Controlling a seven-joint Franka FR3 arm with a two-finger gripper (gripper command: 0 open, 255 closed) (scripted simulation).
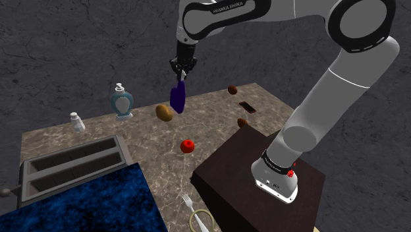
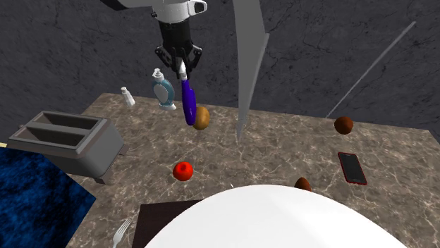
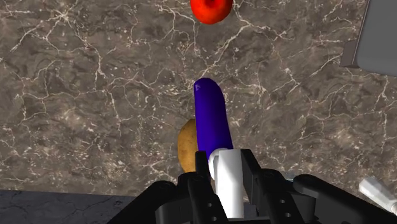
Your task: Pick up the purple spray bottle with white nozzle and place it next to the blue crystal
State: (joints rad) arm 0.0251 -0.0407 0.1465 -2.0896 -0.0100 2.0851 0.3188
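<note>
Bottle (image 1: 178, 97) hangs above the table (image 1: 214, 122), pinched only at its white nozzle by our gripper (image 1: 182, 72). We judge that swinging toward the blue slab (image 1: 85, 198) could loosen it, or clip the toaster (image 1: 66, 168) or potato (image 1: 164, 113).

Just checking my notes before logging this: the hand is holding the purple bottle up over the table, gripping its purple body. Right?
Not quite. The hand is holding the purple bottle up over the table, but gripping its white nozzle, not its purple body. The wrist view shows the fingers clasping the nozzle.
</note>
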